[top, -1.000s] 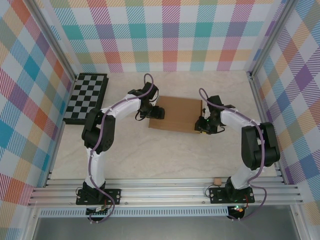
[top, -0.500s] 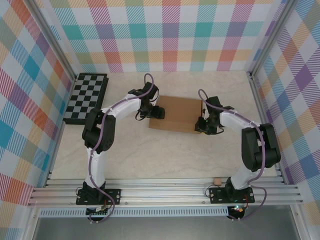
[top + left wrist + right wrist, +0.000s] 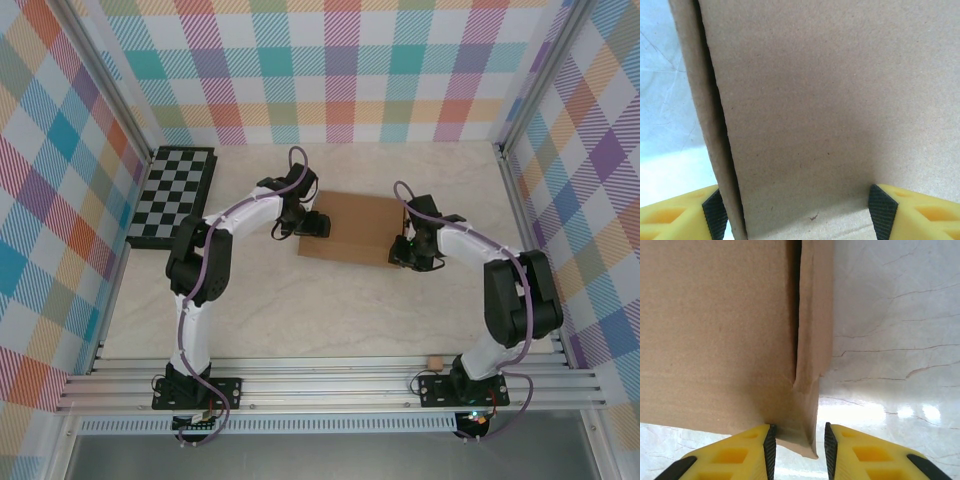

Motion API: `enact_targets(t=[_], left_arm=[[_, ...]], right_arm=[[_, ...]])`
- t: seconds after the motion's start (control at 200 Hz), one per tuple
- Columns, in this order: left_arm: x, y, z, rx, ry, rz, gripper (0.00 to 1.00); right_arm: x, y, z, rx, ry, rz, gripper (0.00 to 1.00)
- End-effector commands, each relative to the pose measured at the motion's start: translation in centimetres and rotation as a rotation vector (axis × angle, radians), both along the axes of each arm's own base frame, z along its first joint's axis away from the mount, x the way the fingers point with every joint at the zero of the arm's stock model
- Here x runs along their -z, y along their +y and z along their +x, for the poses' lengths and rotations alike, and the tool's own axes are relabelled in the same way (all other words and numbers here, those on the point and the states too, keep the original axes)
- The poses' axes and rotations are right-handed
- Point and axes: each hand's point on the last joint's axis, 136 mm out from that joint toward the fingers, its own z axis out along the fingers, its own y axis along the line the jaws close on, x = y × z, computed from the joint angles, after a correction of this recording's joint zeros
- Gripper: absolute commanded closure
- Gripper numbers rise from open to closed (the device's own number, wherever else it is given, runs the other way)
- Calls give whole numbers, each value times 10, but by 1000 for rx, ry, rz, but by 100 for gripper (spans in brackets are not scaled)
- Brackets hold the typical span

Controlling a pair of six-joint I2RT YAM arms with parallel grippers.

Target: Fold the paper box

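From above, the box (image 3: 352, 228) is lying flat on the tabletop (image 3: 300, 310), midway between the left and right edges and nearer the far edge. The left fingers (image 3: 318, 226) are sitting at its left edge and the right fingers (image 3: 403, 252) at its near right corner. The left wrist camera is showing what that view cannot: the box (image 3: 830, 100) is running between two widely spread pads (image 3: 715, 209), and a dark slit is parting a narrow side strip from the main panel. The right wrist camera is showing its pads (image 3: 770, 442) drawn close, with a flap corner of the box (image 3: 715, 330) sitting between them; whether they are pinching it, I cannot tell
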Motion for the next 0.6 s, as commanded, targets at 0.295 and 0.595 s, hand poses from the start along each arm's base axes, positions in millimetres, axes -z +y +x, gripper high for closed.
enact_targets(t=[0.295,0.595], left_arm=[[43,29,-11,-29,104,132,25],[40,29,-12,-30,98,130,25]], right_arm=[[-11,-7,-24,-91,-24,-27,64],[-42,14,-8,-78,-94,102,62]])
